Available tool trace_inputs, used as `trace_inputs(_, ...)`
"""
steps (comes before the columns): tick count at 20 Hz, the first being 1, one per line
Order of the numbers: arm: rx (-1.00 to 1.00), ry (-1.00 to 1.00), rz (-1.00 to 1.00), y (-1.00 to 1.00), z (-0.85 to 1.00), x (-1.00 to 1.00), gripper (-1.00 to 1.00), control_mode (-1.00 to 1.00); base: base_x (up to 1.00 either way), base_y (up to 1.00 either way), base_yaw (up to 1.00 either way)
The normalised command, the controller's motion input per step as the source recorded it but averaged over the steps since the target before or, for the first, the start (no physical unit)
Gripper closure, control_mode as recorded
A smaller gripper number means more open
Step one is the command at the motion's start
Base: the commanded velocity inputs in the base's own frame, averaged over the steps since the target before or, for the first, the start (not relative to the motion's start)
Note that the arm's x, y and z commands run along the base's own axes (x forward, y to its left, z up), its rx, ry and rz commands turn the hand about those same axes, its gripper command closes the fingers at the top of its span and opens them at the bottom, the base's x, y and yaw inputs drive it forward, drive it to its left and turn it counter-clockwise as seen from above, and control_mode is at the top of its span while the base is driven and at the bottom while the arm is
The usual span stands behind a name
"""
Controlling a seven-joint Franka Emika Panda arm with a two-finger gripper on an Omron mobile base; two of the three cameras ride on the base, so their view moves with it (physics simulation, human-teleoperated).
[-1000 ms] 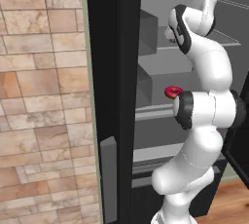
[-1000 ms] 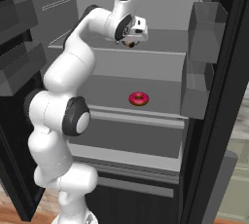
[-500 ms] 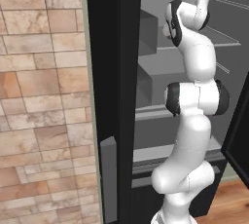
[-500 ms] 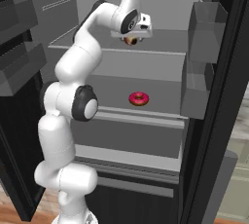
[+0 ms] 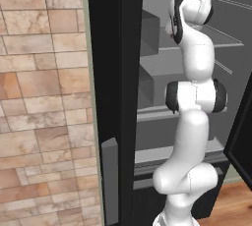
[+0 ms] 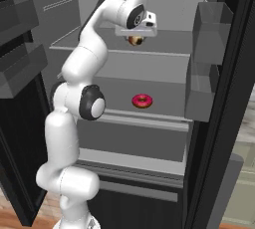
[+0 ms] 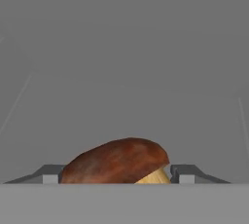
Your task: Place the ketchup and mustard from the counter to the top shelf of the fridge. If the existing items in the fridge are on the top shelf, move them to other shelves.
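Note:
In the open fridge [image 6: 99, 4], my gripper [image 6: 134, 38] reaches onto the top shelf [image 6: 169, 44]. A small brown lump with a pale underside [image 6: 133, 40] lies on that shelf between my fingers. In the hand view the lump [image 7: 116, 162] fills the gap of the gripper [image 7: 119, 174], and both fingertips [image 7: 51, 175] press against its sides. A pink-frosted donut [image 6: 142, 100] sits on the lower shelf [image 6: 164, 113], well below the hand. The ketchup, the mustard and the counter are out of view.
Grey door bins [image 6: 209, 29] hang on the right door, close to the shelf's right end. More bins [image 6: 20, 49] are on the left door. A tan stone wall [image 5: 44, 97] stands left of the fridge's black side [image 5: 118, 72]. The fridge's grey back wall [image 7: 126, 47] is well behind the lump.
The arm has straightened up and the hand has settled over the brown lump. The fingers have closed in from wide open onto its sides. The donut has not moved.

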Motion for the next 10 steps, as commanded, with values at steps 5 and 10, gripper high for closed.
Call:
trace_inputs(5, 0.00, -0.05, 0.02, 0.00, -0.05, -0.03, 1.00, -1.00, 0.00, 0.00, 0.00)
trace_inputs(10, 0.00, -0.04, 0.00, 0.01, -0.03, -0.06, 1.00, -1.00, 0.00, 0.00, 0.00)
